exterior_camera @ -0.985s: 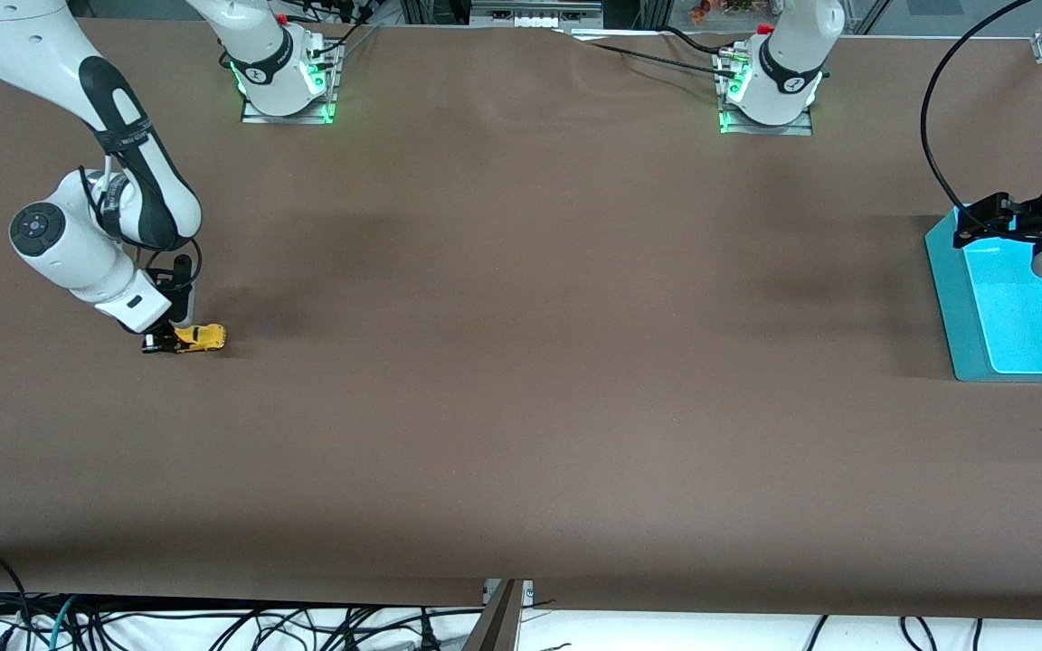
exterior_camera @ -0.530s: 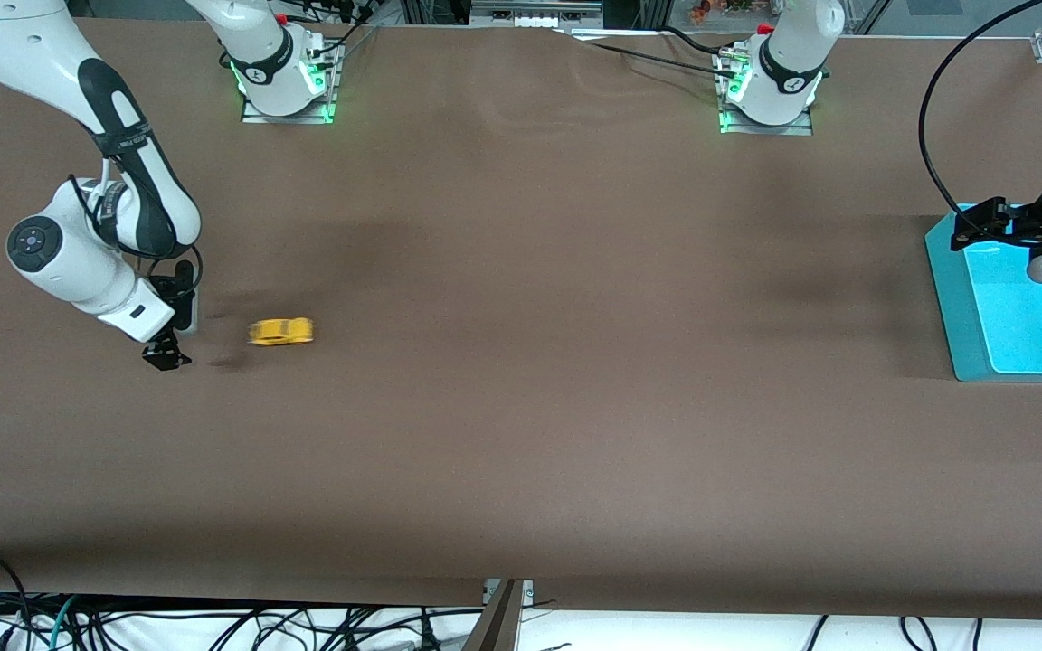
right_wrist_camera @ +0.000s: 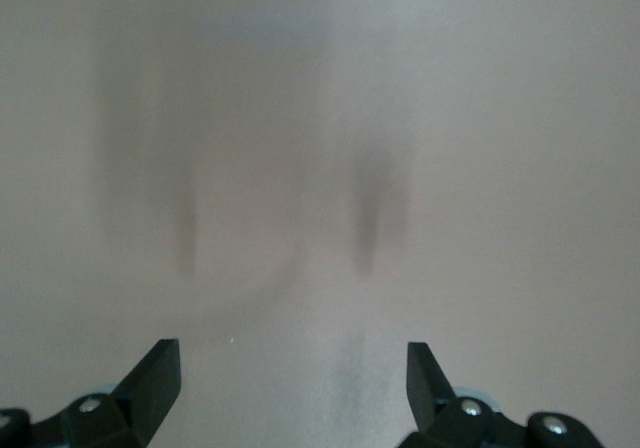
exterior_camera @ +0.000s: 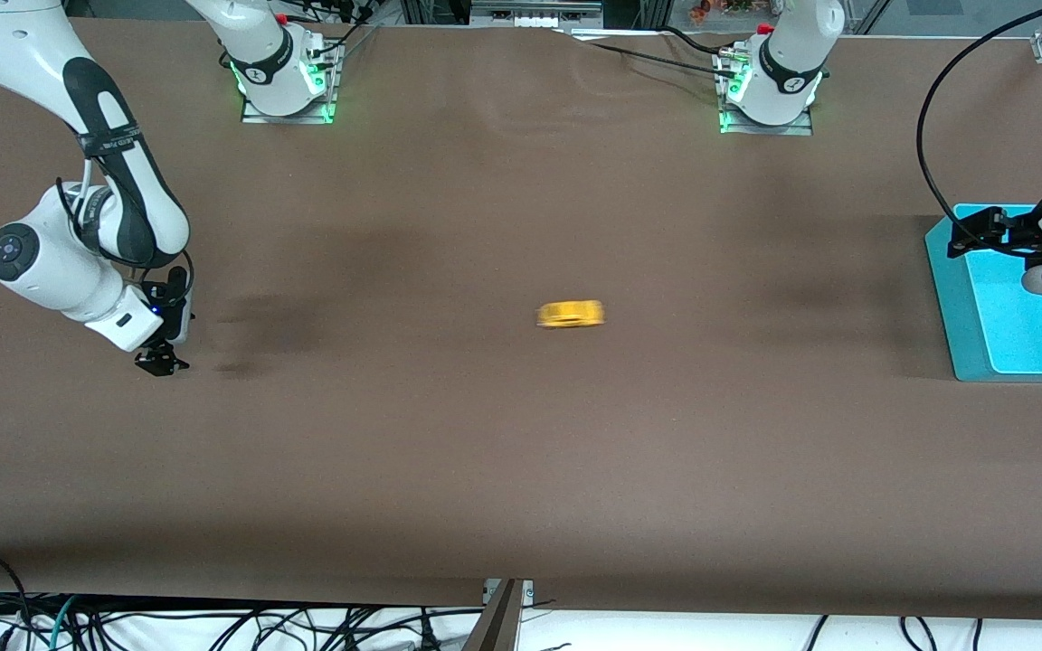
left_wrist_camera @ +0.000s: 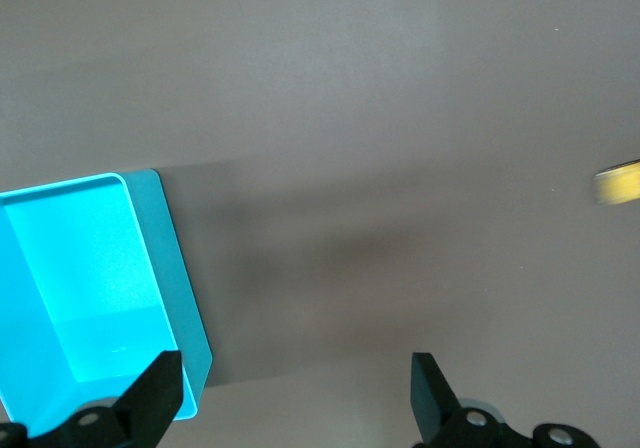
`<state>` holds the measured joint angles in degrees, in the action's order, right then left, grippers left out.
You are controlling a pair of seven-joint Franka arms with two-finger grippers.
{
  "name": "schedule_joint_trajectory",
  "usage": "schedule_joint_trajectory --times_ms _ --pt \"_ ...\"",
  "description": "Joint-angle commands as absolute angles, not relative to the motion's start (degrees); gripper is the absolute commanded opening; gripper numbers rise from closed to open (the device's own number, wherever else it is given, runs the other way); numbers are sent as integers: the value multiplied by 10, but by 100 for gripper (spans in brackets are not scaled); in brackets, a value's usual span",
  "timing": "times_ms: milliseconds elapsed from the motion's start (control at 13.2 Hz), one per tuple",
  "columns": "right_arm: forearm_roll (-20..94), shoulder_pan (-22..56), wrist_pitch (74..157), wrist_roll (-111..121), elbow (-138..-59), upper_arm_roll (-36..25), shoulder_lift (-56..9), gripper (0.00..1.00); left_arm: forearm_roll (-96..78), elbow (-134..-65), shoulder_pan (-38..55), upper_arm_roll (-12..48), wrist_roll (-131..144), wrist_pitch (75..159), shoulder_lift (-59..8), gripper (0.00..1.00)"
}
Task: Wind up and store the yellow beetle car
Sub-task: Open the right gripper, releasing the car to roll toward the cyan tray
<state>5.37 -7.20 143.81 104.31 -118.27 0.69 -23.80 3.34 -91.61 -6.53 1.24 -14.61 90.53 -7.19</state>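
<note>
The yellow beetle car [exterior_camera: 571, 314] is a motion-blurred yellow streak on the brown table near its middle, touched by neither gripper. It also shows at the edge of the left wrist view, as a yellow beetle car [left_wrist_camera: 620, 183] smear. My right gripper [exterior_camera: 159, 363] hangs low over the table at the right arm's end, open and empty; in its wrist view the right gripper [right_wrist_camera: 292, 383] has only bare table between its fingers. My left gripper [exterior_camera: 969, 237] waits open over the rim of the teal bin [exterior_camera: 962, 336], and the left gripper [left_wrist_camera: 295, 398] holds nothing.
The teal bin [left_wrist_camera: 90, 268] stands at the left arm's end of the table, its inside bare. A black cable [exterior_camera: 933, 136] loops above the table near the bin. Brown table [exterior_camera: 521, 452] stretches between the car and the bin.
My right gripper opened and let go of the car, then drew back slightly. The car has rolled from the right gripper to the table's middle, toward the left arm's end.
</note>
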Motion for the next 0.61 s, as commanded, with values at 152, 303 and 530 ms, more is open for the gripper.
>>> schedule_joint_trajectory --times_ms 152,303,530 --pt "68 -72 1407 935 -1156 24 -236 100 21 -852 -62 16 -149 889 -110 100" --pt "68 -70 1391 875 -1148 39 -229 100 23 -853 -62 23 -154 883 -108 100" --pt "64 -63 1299 752 -1088 61 -222 100 25 -861 -62 25 -191 862 -107 100"
